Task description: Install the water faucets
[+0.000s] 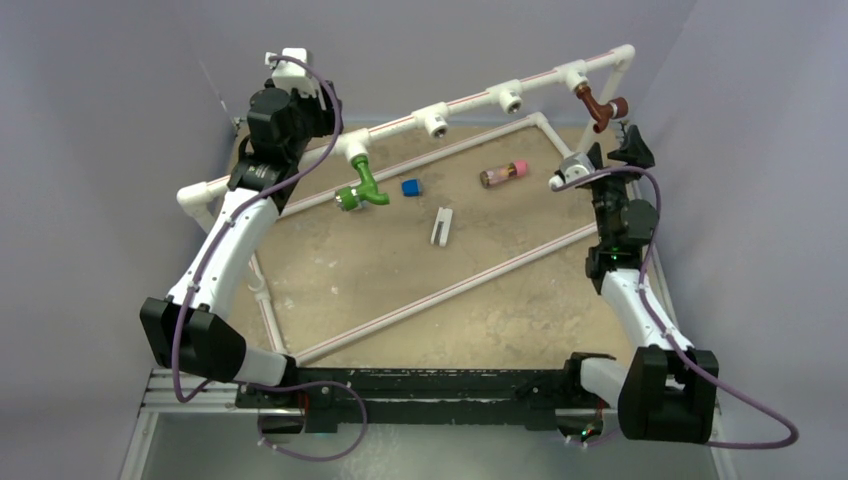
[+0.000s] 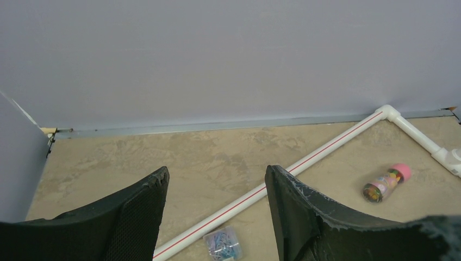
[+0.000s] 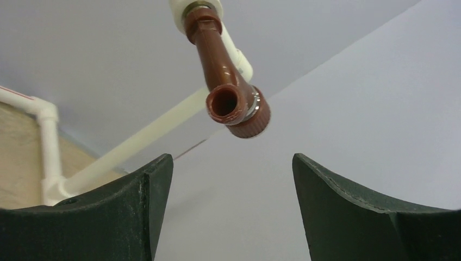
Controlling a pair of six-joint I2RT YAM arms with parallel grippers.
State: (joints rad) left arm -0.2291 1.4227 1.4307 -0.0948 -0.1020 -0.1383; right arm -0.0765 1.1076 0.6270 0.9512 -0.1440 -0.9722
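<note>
The bright green water faucet [image 1: 362, 187] hangs from a tee [image 1: 354, 148] on the raised white pipe, at the left of the run. The dark reddish-brown faucet [image 1: 600, 107] hangs from the tee near the pipe's right end. My right gripper [image 1: 615, 146] stands open just below and in front of it, apart from it. In the right wrist view the brown faucet [image 3: 231, 81] shows its round mouth above the gripper [image 3: 231, 163], with nothing between the fingers. My left gripper [image 1: 318, 112] is raised at the back left, beside the green faucet's tee. It [image 2: 217, 176] is open and empty.
A blue box of paper clips [image 1: 410, 187], a brownish cylinder with a pink cap [image 1: 503, 173] and a small white clip [image 1: 441, 225] lie on the tan table. Two open tees [image 1: 435, 121] sit along the raised pipe. White floor pipes [image 1: 440, 290] cross the table. Grey walls close three sides.
</note>
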